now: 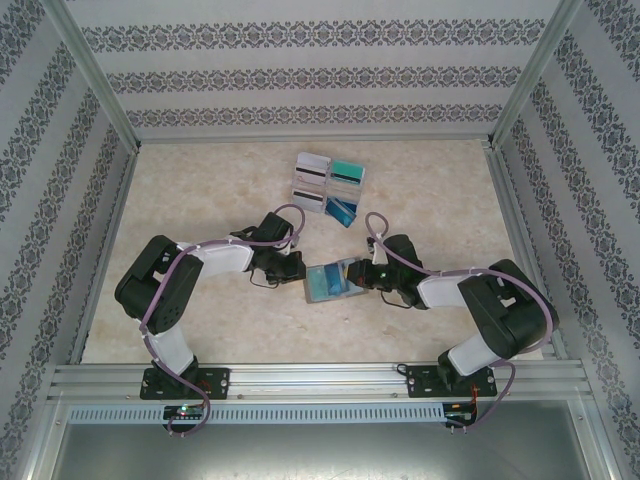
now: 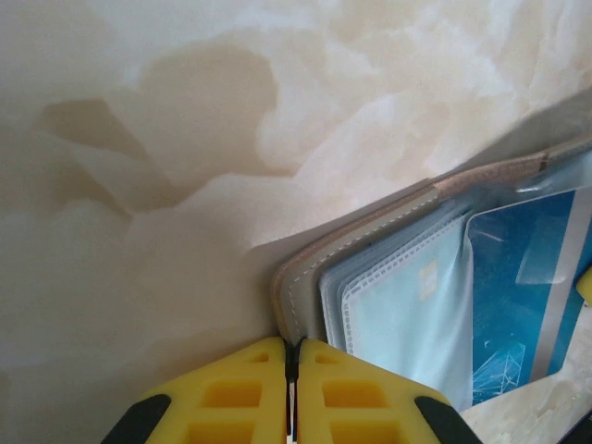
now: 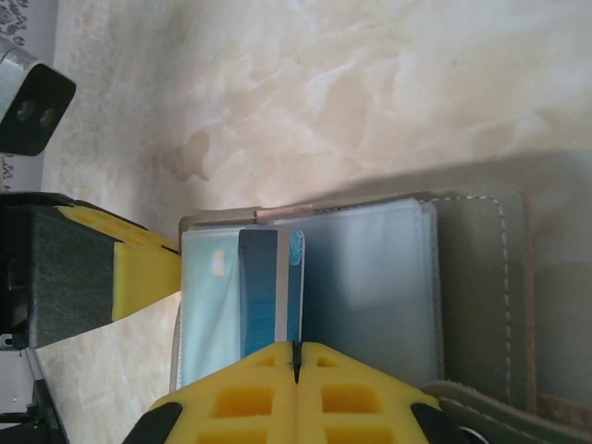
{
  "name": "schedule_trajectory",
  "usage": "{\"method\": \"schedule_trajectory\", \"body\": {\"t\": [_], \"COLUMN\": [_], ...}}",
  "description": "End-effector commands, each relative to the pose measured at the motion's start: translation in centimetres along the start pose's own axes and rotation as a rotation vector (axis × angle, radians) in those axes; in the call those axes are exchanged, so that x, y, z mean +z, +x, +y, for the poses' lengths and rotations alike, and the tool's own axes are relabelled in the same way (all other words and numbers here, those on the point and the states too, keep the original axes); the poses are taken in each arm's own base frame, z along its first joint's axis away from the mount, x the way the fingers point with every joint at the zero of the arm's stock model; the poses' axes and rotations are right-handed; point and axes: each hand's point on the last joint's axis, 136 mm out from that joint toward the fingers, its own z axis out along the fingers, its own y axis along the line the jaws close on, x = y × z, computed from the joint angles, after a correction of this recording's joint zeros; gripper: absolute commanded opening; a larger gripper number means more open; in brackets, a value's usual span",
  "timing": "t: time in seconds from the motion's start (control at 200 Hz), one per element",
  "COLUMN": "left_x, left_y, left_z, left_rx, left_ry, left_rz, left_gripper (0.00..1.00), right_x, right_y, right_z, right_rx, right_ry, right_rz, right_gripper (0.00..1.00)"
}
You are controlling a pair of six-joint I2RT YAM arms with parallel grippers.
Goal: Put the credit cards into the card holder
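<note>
Right wrist view has the right gripper [image 3: 296, 356] clenched on the near edge of a blue card [image 3: 268, 287] with a grey stripe. The card lies over the clear sleeves of the open card holder [image 3: 476, 296]; whether it is inside a sleeve is hard to tell. In the left wrist view, the left gripper [image 2: 291, 359] is pinched shut on the holder's grey cover corner. From above, the holder sits mid-table [image 1: 200, 320] between both grippers. At its 12 o'clock, a four-part rack [image 1: 330, 183] holds white-grey and teal cards, with another blue one [image 1: 342, 212] askew at the rack's 5 o'clock.
</note>
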Motion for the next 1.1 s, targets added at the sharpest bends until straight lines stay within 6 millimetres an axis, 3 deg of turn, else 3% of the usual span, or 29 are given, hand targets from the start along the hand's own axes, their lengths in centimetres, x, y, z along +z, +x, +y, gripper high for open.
{"method": "schedule_trajectory", "body": {"t": [0.0, 0.505, 0.824, 1.094], "left_x": [0.4, 0.4, 0.5, 0.6], "left_y": [0.8, 0.7, 0.8, 0.9], "left_z": [-0.8, -0.8, -0.8, -0.7], "left_rx": [0.019, 0.018, 0.017, 0.014], "left_ry": [0.003, 0.005, 0.008, 0.008], "left_rz": [0.033, 0.031, 0.036, 0.039], "left_gripper": [0.09, 0.09, 0.09, 0.09], "right_x": [-0.6, -1.4, 0.5, 2.2], "right_y": [1.1, 1.0, 1.3, 2.0], "right_z": [-0.7, -0.1, 0.7, 2.6], "right_rx": [0.035, 0.029, 0.020, -0.005], "right_ry": [0.025, 0.035, -0.003, -0.037], "right_rz": [0.032, 0.056, 0.102, 0.149], "right_gripper": [0.00, 0.00, 0.00, 0.00]}}
